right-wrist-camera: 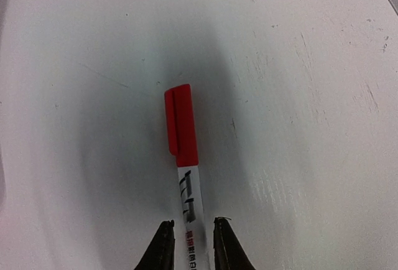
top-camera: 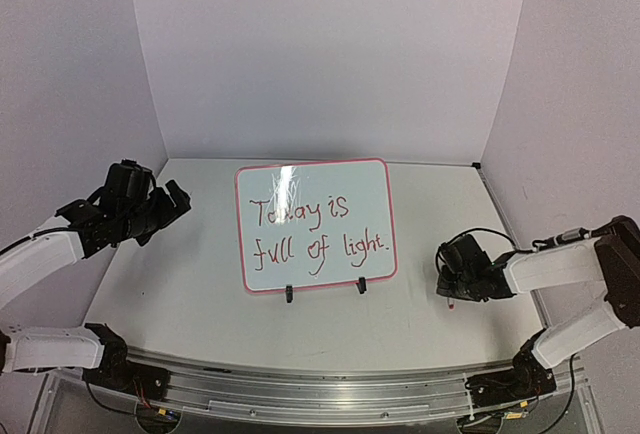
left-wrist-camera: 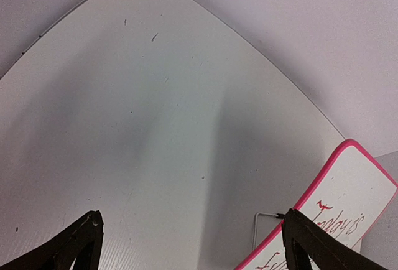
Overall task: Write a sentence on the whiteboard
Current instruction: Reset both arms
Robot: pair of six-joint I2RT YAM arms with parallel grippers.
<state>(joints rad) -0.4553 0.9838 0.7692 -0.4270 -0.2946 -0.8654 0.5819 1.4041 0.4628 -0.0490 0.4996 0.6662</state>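
Note:
The whiteboard [top-camera: 315,224] stands upright on two black clip feet mid-table, pink-red framed, with "Today is full of light." in red on it. Its edge also shows in the left wrist view [left-wrist-camera: 354,189]. A white marker with a red cap [right-wrist-camera: 184,158] lies flat on the table at the right. My right gripper [right-wrist-camera: 193,222] is low over it and open, one finger on each side of the marker's barrel with a thin gap on both sides. My left gripper [top-camera: 175,199] hovers left of the board, open wide with nothing between its fingers [left-wrist-camera: 191,220].
The white table [top-camera: 180,294] is walled by pale panels at the back and both sides. A thin wire stand [left-wrist-camera: 258,226] sticks out behind the board's left edge. An aluminium rail [top-camera: 330,394] runs along the near edge between the arm bases.

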